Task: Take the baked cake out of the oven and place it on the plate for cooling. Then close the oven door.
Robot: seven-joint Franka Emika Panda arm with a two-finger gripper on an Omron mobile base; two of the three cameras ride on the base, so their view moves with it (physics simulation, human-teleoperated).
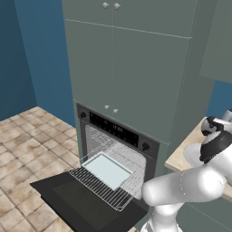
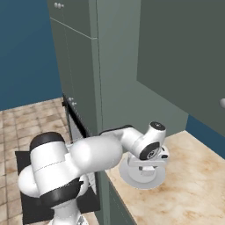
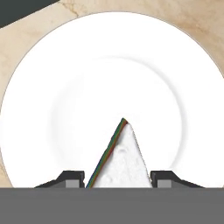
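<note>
One cake [image 3: 120, 164] in pincer [image 3: 118, 178], over plate [image 3: 57, 65].

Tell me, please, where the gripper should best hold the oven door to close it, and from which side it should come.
Probably by the front edge of the oven door, the long edge farthest from the oven. The door lies open and flat, hinged at the oven's bottom, so that edge swings furthest. Coming from below the edge and lifting up and towards the oven should shut it. The pulled-out rack may need pushing in first.

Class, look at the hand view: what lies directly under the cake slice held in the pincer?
The white plate lies under the baked cake, with the marble counter beyond its rim. The slice covers part of the plate; whether they touch cannot be told.
</note>
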